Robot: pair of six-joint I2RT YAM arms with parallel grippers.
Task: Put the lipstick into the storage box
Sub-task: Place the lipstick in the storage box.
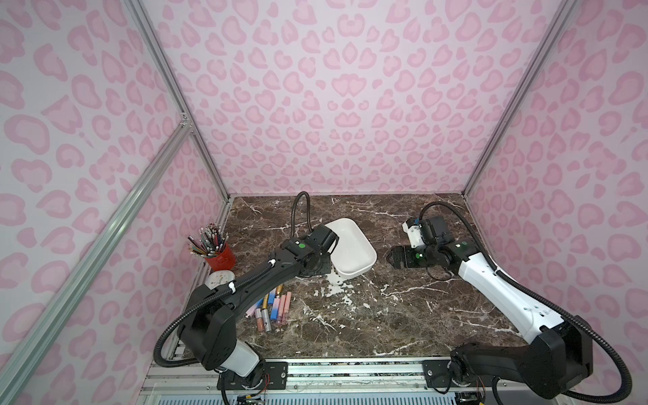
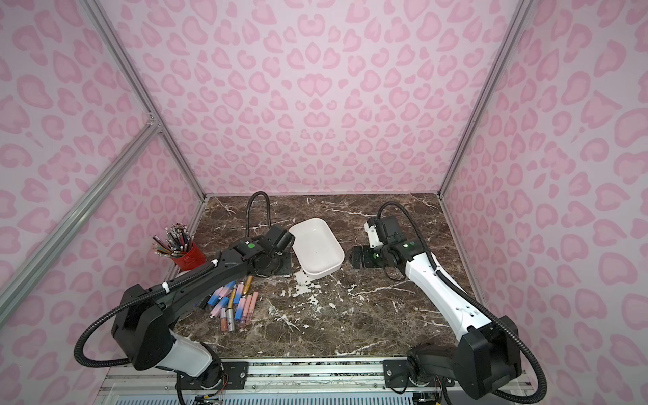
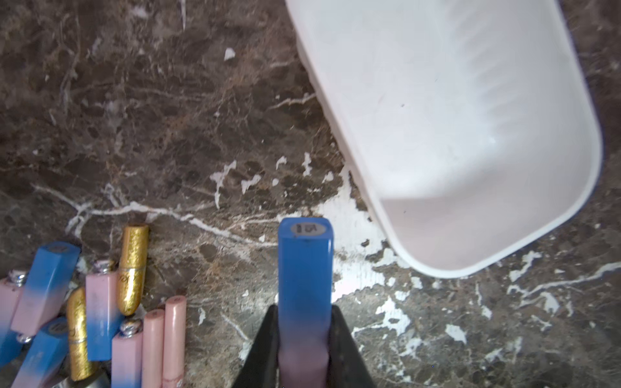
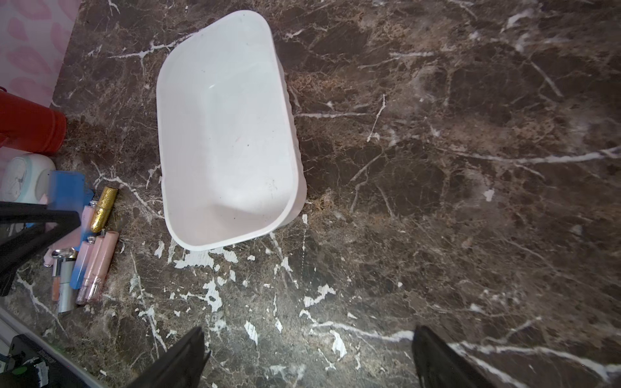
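clamping blue-pink lipstick [image 3: 304,268] in left gripper [image 3: 304,312], storage box [image 3: 453,117] just beside

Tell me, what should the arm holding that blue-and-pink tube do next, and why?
Probably shift it across until it hangs over the storage box. The left gripper is shut on the lipstick, but in the left wrist view the tube's end sits over the marble table beside the box's rim, not above its empty inside. Letting go now would likely drop it outside.
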